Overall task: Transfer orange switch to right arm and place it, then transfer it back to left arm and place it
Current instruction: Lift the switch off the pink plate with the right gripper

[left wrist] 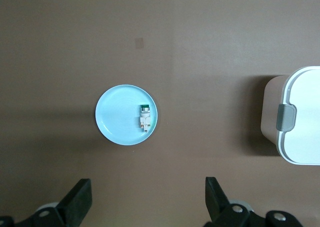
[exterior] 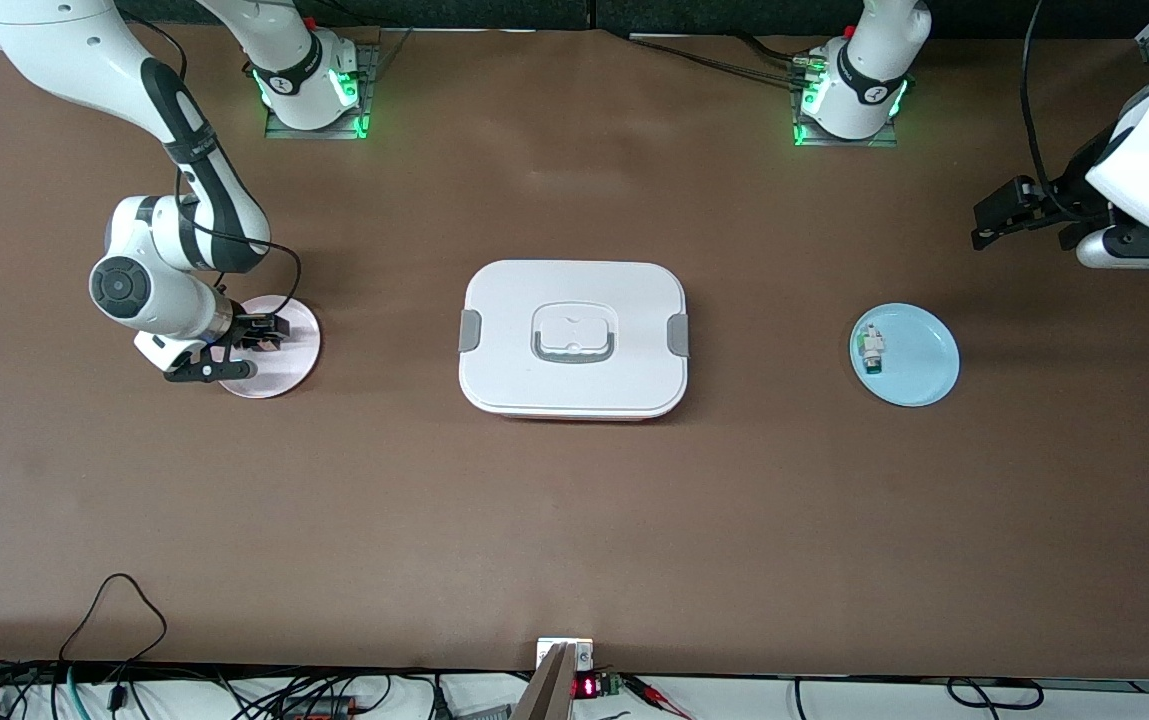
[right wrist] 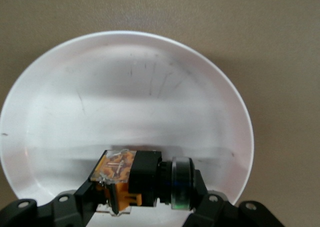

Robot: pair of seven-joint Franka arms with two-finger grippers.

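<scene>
**Right gripper closed on the switch at the pink plate**

My right arm reaches from its base down to the right arm's end of the worktop [exterior: 574,520], elbow bent, wrist turned low over the pink plate [exterior: 296,362]. My right gripper [right wrist: 145,199] sits at the plate's surface, its fingers [right wrist: 85,194] pinching the orange switch [right wrist: 137,177] from both sides. The switch is on the plate, inside the rim, near the edge closest to my wrist.

In the right wrist view the switch lies on its side, long axis running across between my fingers: orange-marked block at one end, round black end with its clear ring at the other.

My left arm waits, raised at its own end of the worktop. My left gripper [left wrist: 145,199] is spread wide and empty, hanging above bare worktop near the blue plate [left wrist: 112,119], which carries a white-and-green component [left wrist: 144,118].

The box [exterior: 574,338] stands mid-worktop between the two plates, lid shut, well apart from both grippers.
</scene>
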